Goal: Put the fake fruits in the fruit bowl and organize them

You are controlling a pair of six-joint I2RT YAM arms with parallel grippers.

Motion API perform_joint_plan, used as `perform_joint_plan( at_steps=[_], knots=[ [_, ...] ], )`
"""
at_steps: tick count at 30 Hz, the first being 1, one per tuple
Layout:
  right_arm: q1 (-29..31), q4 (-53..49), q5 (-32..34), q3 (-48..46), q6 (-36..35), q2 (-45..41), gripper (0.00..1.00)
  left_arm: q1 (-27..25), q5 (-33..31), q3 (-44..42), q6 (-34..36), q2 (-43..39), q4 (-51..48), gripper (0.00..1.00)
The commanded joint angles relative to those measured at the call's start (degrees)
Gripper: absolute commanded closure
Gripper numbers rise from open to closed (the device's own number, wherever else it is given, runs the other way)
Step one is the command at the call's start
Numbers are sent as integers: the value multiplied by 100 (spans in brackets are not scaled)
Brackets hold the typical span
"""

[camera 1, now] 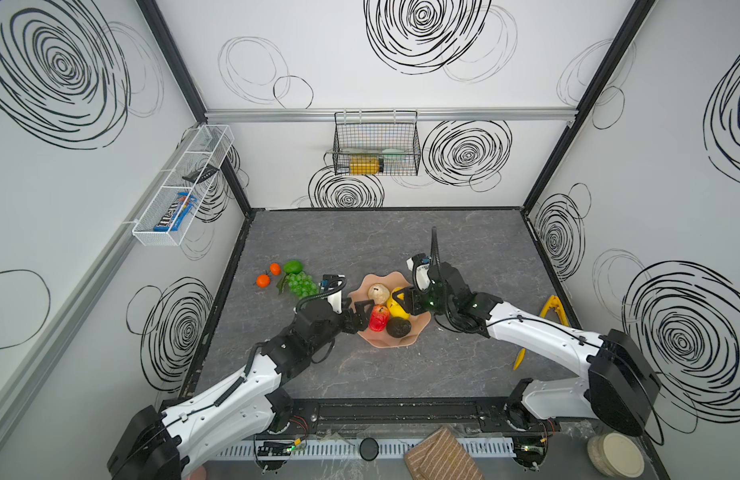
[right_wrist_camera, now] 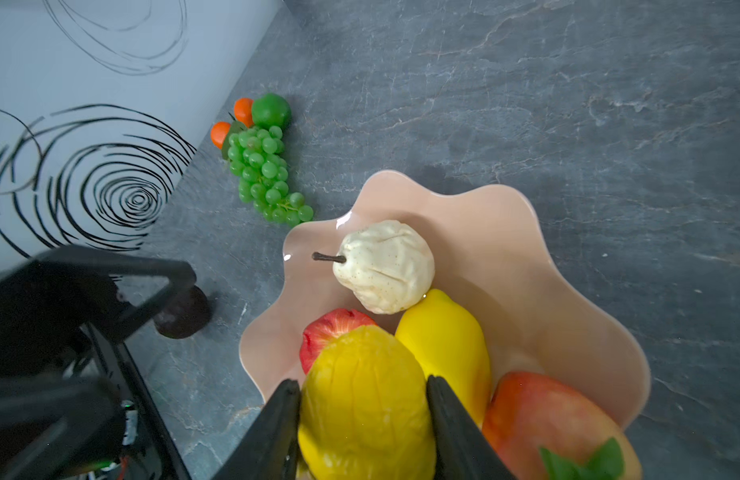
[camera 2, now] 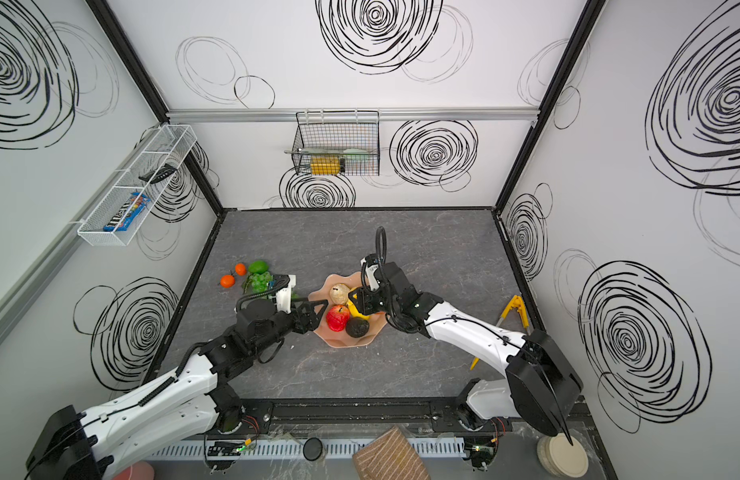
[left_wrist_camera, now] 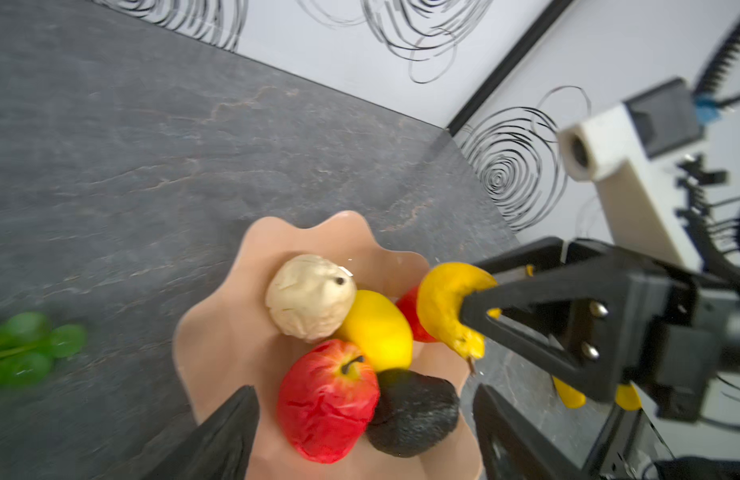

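Right claw (right_wrist_camera: 362, 383): closed from both sides on the wrinkled yellow pear (right_wrist_camera: 364, 409), held just over the fruit bowl (right_wrist_camera: 505, 199). The right wrist frame cuts off the pear's lower end and the claw's base.

Left claw (left_wrist_camera: 363, 389): spread wide and holding nothing, at the bowl's rim on its own arm's side. We see the red apple (left_wrist_camera: 326, 399) and the dark fruit (left_wrist_camera: 414, 415) past its fingers.

In the bowl we count:
- beige pear (right_wrist_camera: 384, 266)
- lemon (right_wrist_camera: 447, 340), touching the beige pear
- the apple
- the dark fruit
- red-orange fruit (right_wrist_camera: 547, 419) with a green leaf, cut off at the frame edge in the right wrist view and mostly hidden behind the held pear in the left wrist view

On the counter (camera 1: 401, 241), outside the bowl on the left arm's side, we list:
- grape bunch (right_wrist_camera: 264, 174), blurred in the left wrist view
- lime (right_wrist_camera: 271, 110)
- two oranges (right_wrist_camera: 219, 133)

Dark round shape (right_wrist_camera: 185, 311), just outside the bowl beneath a left finger: we cannot tell what it is.

Yellow tongs (camera 1: 553, 309): partly hidden behind the right arm.
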Motion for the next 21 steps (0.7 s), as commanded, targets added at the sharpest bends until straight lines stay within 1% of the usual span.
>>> perform_joint_plan(
  at_steps=[1, 5, 7, 9, 17, 21],
  knots=[
    [-98, 512, -544, -188, 786, -238, 62, -467, -448, -107, 968, 47, 1168, 14],
    [-169, 893, -843, -347, 1202, -459, 62, -897, -647, -383, 1708, 129, 2007, 14],
    [-180, 983, -953, -361, 1286, -530, 62, -1031, -762, -516, 2067, 253, 2489, 14],
    [-170, 998, -1071, -355, 1376, -582, 62, -1114, -845, -515, 2305, 464, 2728, 14],
    [-70, 1359, -1422, -583, 1777, -730, 62, -1298, -1250, -267, 2621, 1284, 3401, 16],
    [36, 1379, -1388, -618, 1806, -774, 62, -1298, -1336, -168, 2645, 1508, 3601, 20]
  ],
)
